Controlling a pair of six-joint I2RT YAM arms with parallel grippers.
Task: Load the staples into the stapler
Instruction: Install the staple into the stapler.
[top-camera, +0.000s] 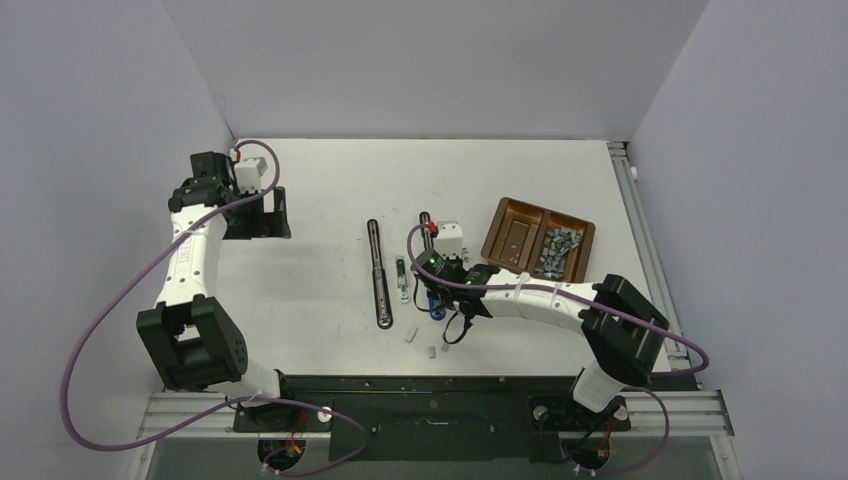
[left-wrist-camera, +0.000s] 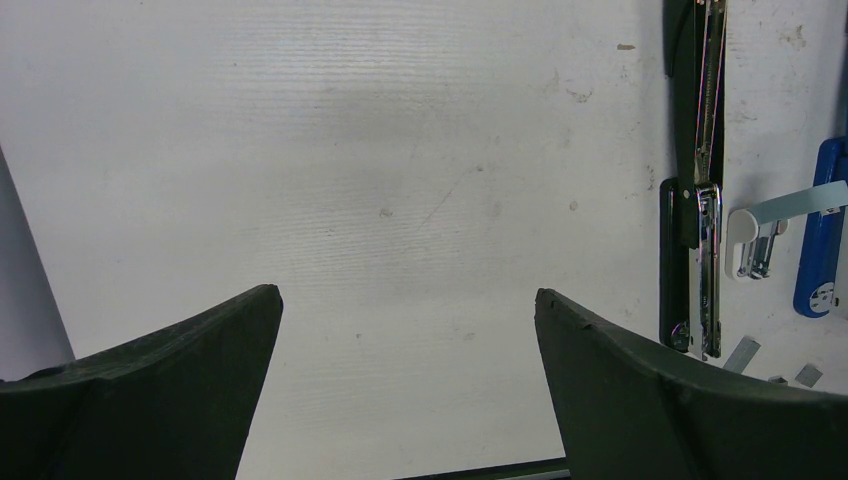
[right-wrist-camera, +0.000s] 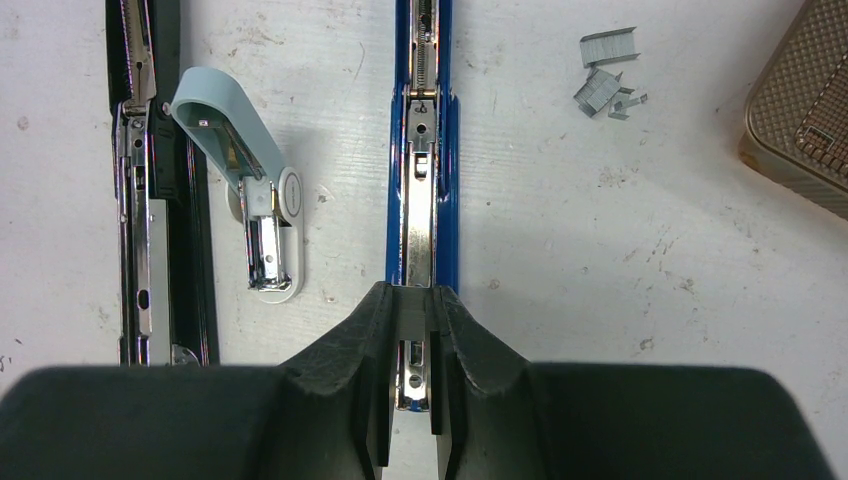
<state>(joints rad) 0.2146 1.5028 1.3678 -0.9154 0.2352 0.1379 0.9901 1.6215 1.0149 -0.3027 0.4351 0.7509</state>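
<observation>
The right end effector (right-wrist-camera: 412, 298) sits pinched narrow over the open metal rail of the blue stapler (right-wrist-camera: 422, 170); whether it grips anything is unclear. Loose staples (right-wrist-camera: 605, 85) lie on the table (right-wrist-camera: 600, 250) to its right, near the brown tray (right-wrist-camera: 800, 110). The left end effector (left-wrist-camera: 405, 300) hangs wide open, well apart.

A white table (top-camera: 330, 170), scuffed and flecked with small dark marks, stands inside a plain booth. A pale lilac-grey back wall (top-camera: 430, 60) and matching side walls (top-camera: 90, 120) enclose it. Aluminium rails (top-camera: 690, 412) run along the near edge. The light is soft and even.
</observation>
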